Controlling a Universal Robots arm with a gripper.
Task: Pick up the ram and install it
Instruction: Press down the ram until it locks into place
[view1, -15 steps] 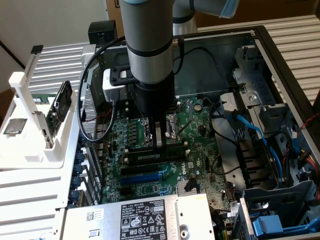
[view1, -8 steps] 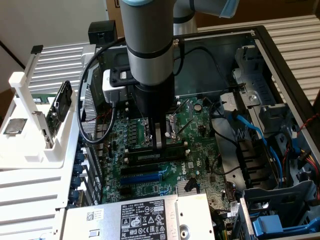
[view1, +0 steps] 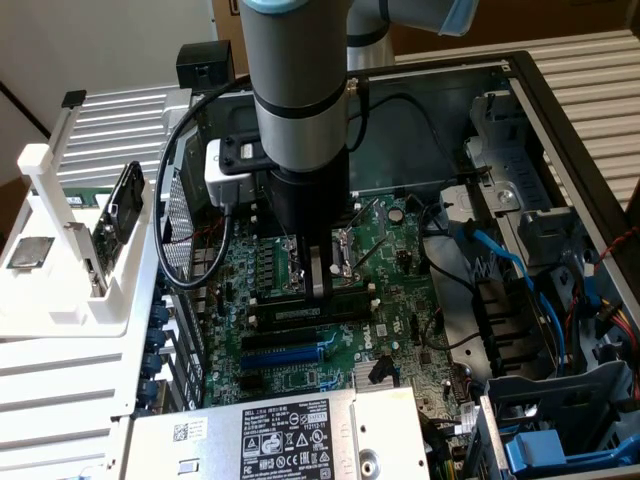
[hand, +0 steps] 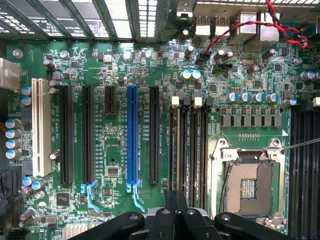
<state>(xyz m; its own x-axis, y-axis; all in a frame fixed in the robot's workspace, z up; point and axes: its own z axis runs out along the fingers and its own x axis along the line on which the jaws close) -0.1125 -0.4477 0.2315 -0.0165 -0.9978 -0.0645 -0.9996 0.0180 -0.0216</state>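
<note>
– What's the biggest thing here?

– The open computer case (view1: 560, 100). Inside lies one green motherboard (view1: 390, 310), and a grey box with a label (view1: 290, 440) sits at the near edge. Blue cables (view1: 500, 255) run along the exterior view's right.

– And the robot arm (view1: 300, 100)?

– It reaches straight down into the case. Its pincer (view1: 320, 285) is closed, with the tips low on the board, right at the memory slots.

– Where's the ram?

– From the wrist view, a thin pale strip runs out from the closed pincer (hand: 176, 215) along one memory slot. That looks like the ram (hand: 176, 150), seen from its edge. It lies in line with the slot. I cannot tell if the fingers pinch it or just sit on top of it, or if it is pushed all the way in.

– How many slots?

– Four memory slots (hand: 192, 150) lie side by side there. Next to them is one open square chip socket (hand: 250, 185). There is one blue slot (hand: 132, 135), one white slot (hand: 40, 130), and three long black ones (hand: 66, 135).

– Anything outside the case?

– A white rack (view1: 60, 290) on the exterior view's left, with one square chip (view1: 28, 252) on it.
</note>
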